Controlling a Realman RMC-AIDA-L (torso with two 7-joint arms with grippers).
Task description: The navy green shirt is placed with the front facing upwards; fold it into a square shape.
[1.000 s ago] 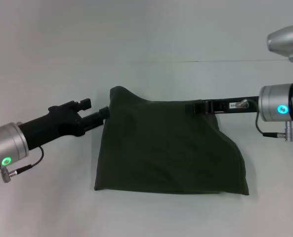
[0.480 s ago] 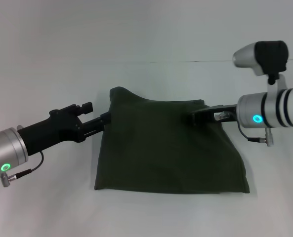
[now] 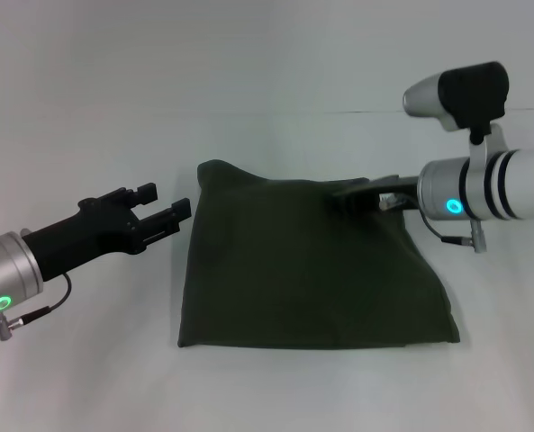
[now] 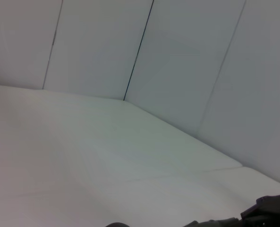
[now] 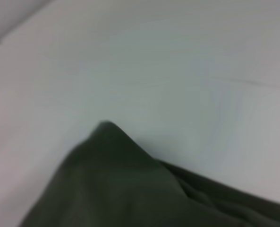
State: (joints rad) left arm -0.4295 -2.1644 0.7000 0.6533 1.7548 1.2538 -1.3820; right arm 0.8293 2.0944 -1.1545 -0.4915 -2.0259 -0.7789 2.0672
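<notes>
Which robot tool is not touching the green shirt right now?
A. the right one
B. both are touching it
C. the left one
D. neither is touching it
C. In the head view the left tool sits open just off the shirt, with white table showing between them, while the right tool lies over the shirt's far edge.

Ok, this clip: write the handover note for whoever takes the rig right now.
Left tool: open, just off the shirt's left edge, holding nothing.
Right tool: at the shirt's upper right corner; grip not visible.
Navy green shirt: folded into a rough rectangle on the white table, lettering hidden, upper left corner peaked.
Left: flatten that corner, square the edges, clear both arms.
</notes>
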